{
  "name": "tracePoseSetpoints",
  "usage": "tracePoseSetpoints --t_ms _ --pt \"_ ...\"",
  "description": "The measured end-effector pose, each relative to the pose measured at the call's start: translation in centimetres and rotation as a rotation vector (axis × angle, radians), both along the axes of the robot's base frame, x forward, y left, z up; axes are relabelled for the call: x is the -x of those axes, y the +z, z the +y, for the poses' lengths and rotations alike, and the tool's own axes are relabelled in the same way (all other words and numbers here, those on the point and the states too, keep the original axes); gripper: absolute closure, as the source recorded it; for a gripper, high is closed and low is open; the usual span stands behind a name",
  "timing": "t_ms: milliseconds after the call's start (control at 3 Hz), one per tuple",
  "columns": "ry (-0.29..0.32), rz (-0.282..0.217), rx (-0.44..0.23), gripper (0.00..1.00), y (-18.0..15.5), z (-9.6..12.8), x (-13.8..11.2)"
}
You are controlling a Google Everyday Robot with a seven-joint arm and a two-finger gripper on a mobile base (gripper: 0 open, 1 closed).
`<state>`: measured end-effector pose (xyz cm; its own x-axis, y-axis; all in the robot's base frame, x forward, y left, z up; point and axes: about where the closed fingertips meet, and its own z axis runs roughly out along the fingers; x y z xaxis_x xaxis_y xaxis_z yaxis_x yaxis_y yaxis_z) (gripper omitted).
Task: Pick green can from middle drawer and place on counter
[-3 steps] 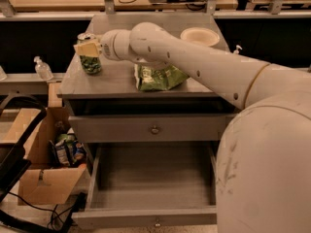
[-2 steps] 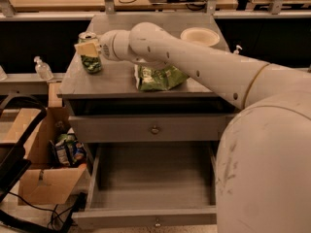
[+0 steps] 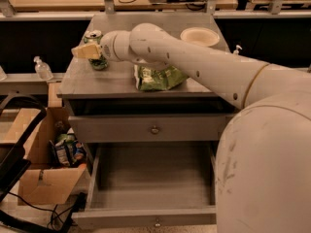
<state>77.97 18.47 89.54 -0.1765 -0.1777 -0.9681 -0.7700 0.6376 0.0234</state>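
One green can [image 3: 99,62] upright on the bench [image 3: 82,81], upper left of frame, with the end effector [image 3: 86,51] across its body

It stands near the bench's left edge, well apart from the green snack bag [image 3: 160,77] at frame centre and the pale bowl [image 3: 199,35] at upper right, probably so it sets down on bare surface; the end effector sits against it, but I cannot tell whether it clamps the can or has let go. The middle drawer [image 3: 150,178], pulled open at the bottom of frame, shows only bare grey floor, so the pick looks done; the cardboard box [image 3: 43,188] at lower left holds some packets
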Motion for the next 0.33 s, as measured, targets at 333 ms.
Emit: tracePoseSetpoints --t_ms 333 --pt "0.0 0.0 0.0 0.0 0.0 0.0 0.0"
